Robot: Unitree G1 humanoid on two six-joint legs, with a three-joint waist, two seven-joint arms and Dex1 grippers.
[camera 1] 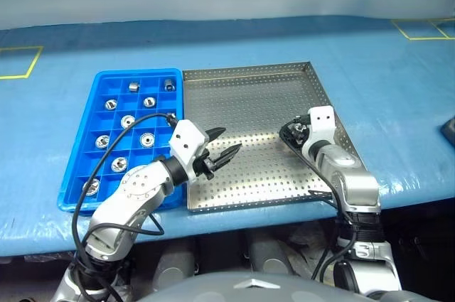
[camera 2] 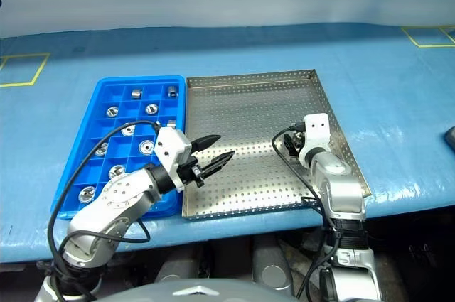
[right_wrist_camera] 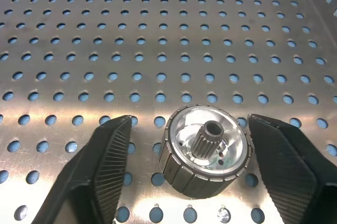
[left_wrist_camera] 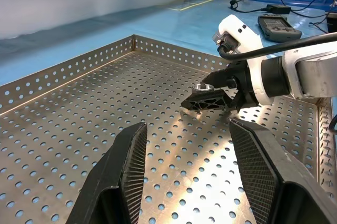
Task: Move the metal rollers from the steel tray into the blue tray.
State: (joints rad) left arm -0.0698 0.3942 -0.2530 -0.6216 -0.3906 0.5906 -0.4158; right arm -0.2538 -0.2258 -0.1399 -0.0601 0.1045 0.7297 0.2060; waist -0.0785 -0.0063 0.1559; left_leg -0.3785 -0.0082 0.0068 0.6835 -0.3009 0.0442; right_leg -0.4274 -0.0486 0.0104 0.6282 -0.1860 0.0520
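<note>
Between right jaws (untouched), roller [right_wrist_camera: 205, 150]

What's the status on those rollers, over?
Left pincer open, empty, over steel tray. Right pincer open astride last roller, not gripping. Other rollers sit in blue tray. Nothing in the way.

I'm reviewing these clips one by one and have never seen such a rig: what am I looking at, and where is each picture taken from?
It is a two-armed humanoid robot. Two pictures come from its head, looking down; the other two from cameras on each wrist. On a blue-covered table sit a perforated steel tray and a blue tray already holding several metal rollers. The right gripper straddles one roller standing on the steel tray, fingers either side with gaps, nothing gripped yet. The left gripper hovers open and empty over the steel tray.
</note>
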